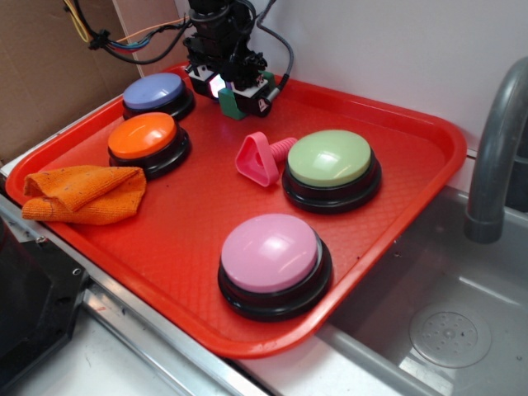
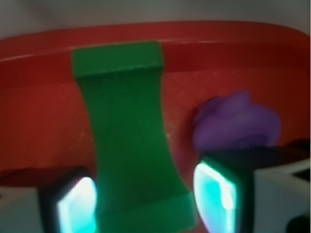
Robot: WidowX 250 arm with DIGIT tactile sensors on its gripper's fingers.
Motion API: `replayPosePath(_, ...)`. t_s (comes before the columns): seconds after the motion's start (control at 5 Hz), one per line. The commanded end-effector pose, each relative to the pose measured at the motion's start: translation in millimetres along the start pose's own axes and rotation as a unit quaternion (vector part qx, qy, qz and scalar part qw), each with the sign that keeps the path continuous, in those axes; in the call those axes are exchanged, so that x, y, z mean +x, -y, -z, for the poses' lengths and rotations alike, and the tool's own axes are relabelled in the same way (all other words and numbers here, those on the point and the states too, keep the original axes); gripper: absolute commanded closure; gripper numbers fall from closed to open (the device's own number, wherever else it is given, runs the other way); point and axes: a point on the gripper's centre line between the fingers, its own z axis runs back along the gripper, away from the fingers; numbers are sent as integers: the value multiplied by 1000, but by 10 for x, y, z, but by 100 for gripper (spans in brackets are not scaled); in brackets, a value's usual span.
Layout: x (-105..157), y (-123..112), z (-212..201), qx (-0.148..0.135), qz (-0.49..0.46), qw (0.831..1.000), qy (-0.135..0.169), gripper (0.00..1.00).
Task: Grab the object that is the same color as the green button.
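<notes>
The object, a small dark green arch-like block point(image 1: 232, 105), rests at the far back of the red tray point(image 1: 429, 144). My gripper point(image 1: 239, 95) is lowered over it. In the wrist view the block point(image 2: 129, 136) runs lengthways between the two lit pads point(image 2: 77, 204), and the pads are on either side of its wide near end. The gripper point(image 2: 146, 196) is not yet shut on it. The pale green button point(image 1: 330, 158) on its black base stands to the right of the tray's middle, well away from the gripper.
A pink toy screw point(image 1: 262, 157) lies beside the green button. Pink point(image 1: 270, 252), orange point(image 1: 142, 134) and purple point(image 1: 154, 89) buttons also stand on the tray. An orange cloth point(image 1: 82, 194) lies at the left. A small purple piece point(image 2: 238, 121) is close to the right finger. A sink point(image 1: 450, 330) and faucet point(image 1: 495, 157) are on the right.
</notes>
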Motion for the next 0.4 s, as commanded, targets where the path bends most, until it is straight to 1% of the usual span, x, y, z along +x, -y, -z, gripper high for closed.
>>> replayPosePath(0.0,47,82,-214,-2,18,1000,24,100)
replayPosePath(0.2,35,69,-425,-25,19,999,17,100)
